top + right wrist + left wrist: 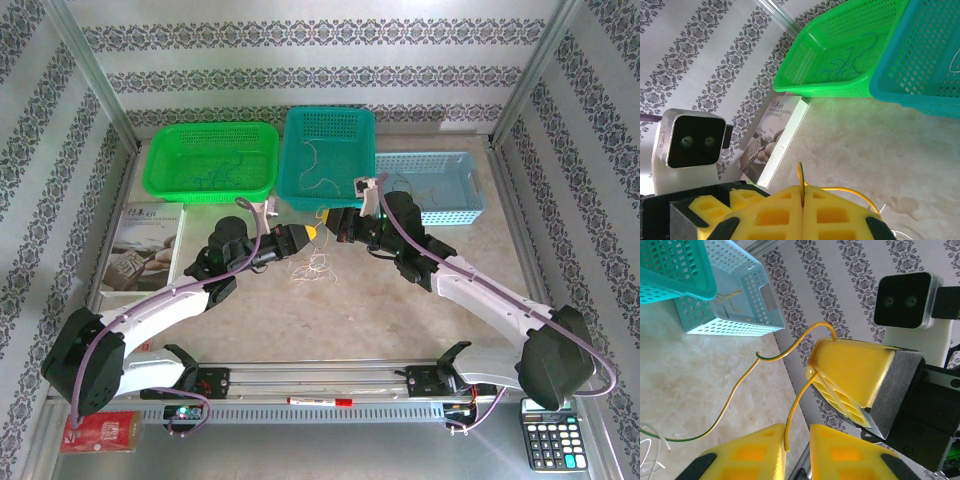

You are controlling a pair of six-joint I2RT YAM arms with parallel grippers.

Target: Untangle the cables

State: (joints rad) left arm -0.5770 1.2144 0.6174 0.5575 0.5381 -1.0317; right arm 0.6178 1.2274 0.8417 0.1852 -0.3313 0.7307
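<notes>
While right gripper (802,194) clenches thin yellow-green wire (757,356) | wire's free end in nearly-closed left gripper (797,436) gap, we can't tell grip | whitish curly cable bundle (318,266) on beige marbled table (400,315) just below both.

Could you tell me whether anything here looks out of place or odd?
Nothing spilled or damaged. The only mess is the cable tangle on the table, with one yellow-green wire leading out, pinched in the right hand.
</notes>
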